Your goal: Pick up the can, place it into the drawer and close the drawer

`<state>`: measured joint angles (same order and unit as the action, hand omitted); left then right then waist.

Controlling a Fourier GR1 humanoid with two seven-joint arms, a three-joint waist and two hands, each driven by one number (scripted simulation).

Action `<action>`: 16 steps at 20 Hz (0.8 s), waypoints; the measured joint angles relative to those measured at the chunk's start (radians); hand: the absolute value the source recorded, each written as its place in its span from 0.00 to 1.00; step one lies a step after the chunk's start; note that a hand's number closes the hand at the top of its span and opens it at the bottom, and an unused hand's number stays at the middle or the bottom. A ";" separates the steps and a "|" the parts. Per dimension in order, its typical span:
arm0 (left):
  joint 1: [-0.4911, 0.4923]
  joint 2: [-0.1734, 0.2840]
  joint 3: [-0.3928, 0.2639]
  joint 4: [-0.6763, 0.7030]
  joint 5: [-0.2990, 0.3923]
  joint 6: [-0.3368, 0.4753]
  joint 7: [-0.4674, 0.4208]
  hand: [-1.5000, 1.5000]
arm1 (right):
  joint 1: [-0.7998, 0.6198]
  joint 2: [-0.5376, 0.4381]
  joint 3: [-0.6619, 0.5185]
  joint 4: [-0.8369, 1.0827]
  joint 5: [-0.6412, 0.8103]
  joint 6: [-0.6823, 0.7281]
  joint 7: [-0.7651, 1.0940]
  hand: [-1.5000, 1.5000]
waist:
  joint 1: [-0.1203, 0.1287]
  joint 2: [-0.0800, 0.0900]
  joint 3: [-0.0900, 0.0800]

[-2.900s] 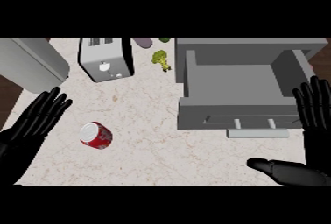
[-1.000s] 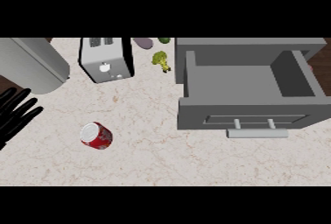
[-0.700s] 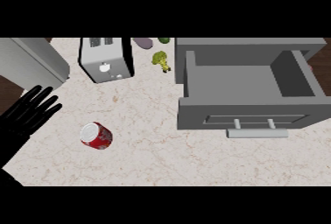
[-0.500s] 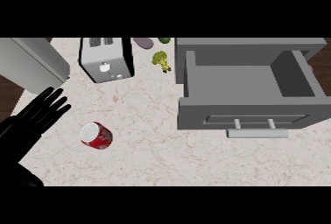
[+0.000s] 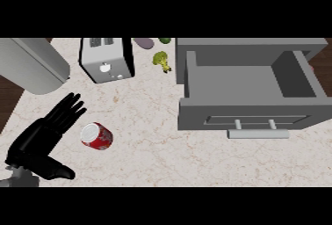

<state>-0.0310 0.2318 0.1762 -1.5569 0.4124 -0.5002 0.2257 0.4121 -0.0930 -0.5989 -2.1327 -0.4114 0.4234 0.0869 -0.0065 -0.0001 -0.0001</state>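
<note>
My left hand [image 5: 45, 136] has moved in since half a second ago, fingers straight, just left of the one red can [image 5: 97, 136] standing on the worktop [image 5: 149, 158]. One drawer [image 5: 250, 115] stands open; one toaster [image 5: 106, 59].

Non-task stuff on my counter [image 5: 194, 158]: toaster [image 5: 106, 59] at the back, slots up. Big grey cylinder [image 5: 31, 63] standing far left on the counter. Broccoli [image 5: 161, 60] right of the toaster; a purple item [image 5: 143, 43] and a green one [image 5: 164, 40] behind it, too cropped to identify.
</note>
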 measured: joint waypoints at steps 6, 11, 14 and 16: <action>-0.028 -0.013 0.017 0.172 -0.117 -0.009 -0.164 0.00 | -0.012 -0.006 -0.033 0.012 -0.022 0.030 0.020 0.00 | -0.001 0.001 0.000; -0.070 0.004 0.040 0.312 -0.178 -0.011 -0.266 0.00 | 0.004 0.021 -0.050 -0.023 -0.032 0.049 0.044 0.00 | -0.002 0.000 0.000; -0.090 0.021 0.055 0.413 -0.209 -0.026 -0.339 0.00 | 0.012 0.041 -0.058 -0.033 -0.026 0.064 0.038 0.00 | -0.002 0.000 0.000; -0.093 0.029 0.056 0.468 -0.236 -0.032 -0.391 0.00 | 0.005 0.056 -0.055 -0.026 -0.007 0.073 0.029 0.00 | -0.002 0.000 0.000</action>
<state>-0.1241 0.2604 0.2320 -1.0892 0.1760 -0.5319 -0.1649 0.4171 -0.0374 -0.6538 -2.1587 -0.4188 0.4968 0.1154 -0.0080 0.0004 -0.0003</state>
